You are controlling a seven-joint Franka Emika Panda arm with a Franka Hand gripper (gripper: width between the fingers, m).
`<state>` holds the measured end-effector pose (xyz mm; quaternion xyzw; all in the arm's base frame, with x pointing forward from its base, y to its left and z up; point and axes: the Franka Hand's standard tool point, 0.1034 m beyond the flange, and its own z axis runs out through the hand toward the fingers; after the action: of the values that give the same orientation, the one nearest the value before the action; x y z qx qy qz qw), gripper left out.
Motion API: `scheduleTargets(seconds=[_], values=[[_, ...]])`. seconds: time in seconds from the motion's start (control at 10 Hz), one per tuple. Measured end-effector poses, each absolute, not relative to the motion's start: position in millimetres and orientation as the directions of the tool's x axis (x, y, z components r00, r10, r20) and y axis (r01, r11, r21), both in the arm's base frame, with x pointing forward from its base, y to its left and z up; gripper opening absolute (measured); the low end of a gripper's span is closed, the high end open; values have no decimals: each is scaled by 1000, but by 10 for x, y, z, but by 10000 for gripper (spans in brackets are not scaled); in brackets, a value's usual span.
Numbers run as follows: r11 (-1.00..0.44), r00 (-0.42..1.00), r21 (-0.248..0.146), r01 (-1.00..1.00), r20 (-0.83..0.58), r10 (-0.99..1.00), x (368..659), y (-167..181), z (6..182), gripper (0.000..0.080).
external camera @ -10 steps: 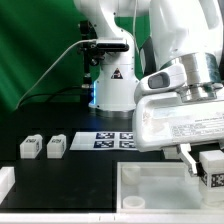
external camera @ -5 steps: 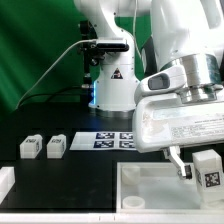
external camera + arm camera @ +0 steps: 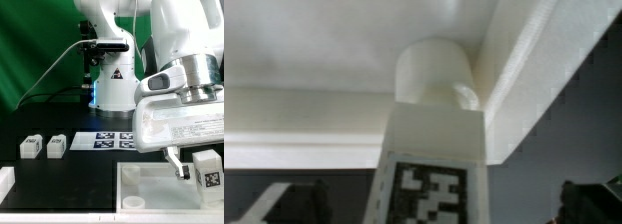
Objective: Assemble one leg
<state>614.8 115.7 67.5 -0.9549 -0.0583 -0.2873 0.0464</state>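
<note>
A leg (image 3: 208, 168), a small white block with a black-and-white tag, stands upright in the corner of the large white tabletop (image 3: 150, 186) at the exterior view's lower right. In the wrist view the leg (image 3: 438, 150) has its rounded end set into the tabletop's corner (image 3: 331, 60), next to the raised rim. My gripper (image 3: 197, 171) straddles the leg and is open. In the wrist view (image 3: 438, 208) both dark fingertips (image 3: 278, 205) stand clear of the leg's sides.
Two more legs (image 3: 29, 147) (image 3: 56, 146) lie side by side on the black table at the exterior view's left. The marker board (image 3: 115, 139) lies behind the tabletop. A white robot base (image 3: 112, 80) and a green backdrop stand at the back.
The fingers have spread away from the leg, and the leg still stands in the tabletop's corner. The arm has barely moved in the last half second.
</note>
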Motion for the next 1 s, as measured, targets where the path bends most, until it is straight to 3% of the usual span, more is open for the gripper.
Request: scheduleTargets(seconds=[0.5, 0.8, 1.0], values=[[-989, 829, -55, 138, 553, 85, 6149, 1154, 678, 649], [-989, 868, -68, 129, 490, 80, 6192, 1135, 848, 649], [-988, 949, -90, 129, 301, 97, 6155, 1092, 784, 649]])
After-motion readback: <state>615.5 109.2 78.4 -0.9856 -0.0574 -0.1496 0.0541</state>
